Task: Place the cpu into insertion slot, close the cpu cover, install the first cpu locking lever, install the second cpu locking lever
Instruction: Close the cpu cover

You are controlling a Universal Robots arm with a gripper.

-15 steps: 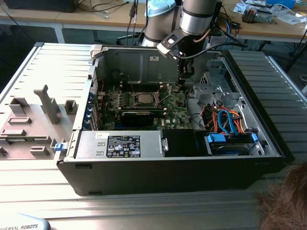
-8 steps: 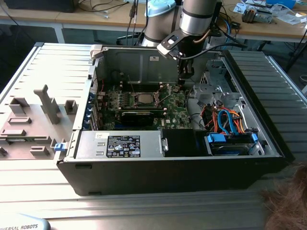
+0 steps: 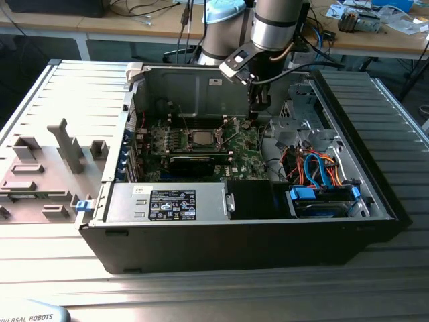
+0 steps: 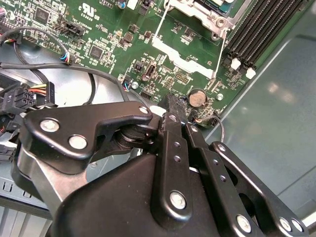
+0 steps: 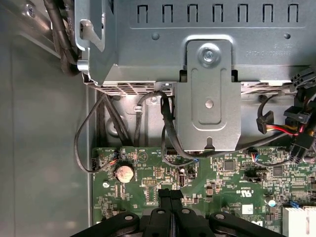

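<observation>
Now, gripper pinched closed over motherboard edge, cpu well apart.

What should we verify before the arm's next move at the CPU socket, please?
1. cpu seated in the socket: a silvery square lies there in the exterior view; ok.
2. cpu cover closed: a silvery frame looks raised off the socket in the second wrist view; not ok.
3. Locking levers latched: cannot tell.
4. gripper free: fingers together, nothing held; ok.
5. Gripper at the socket: it hangs by the coin battery, apart from the socket; not ok.
6. Clearance from the black cable: cannot tell.
</observation>
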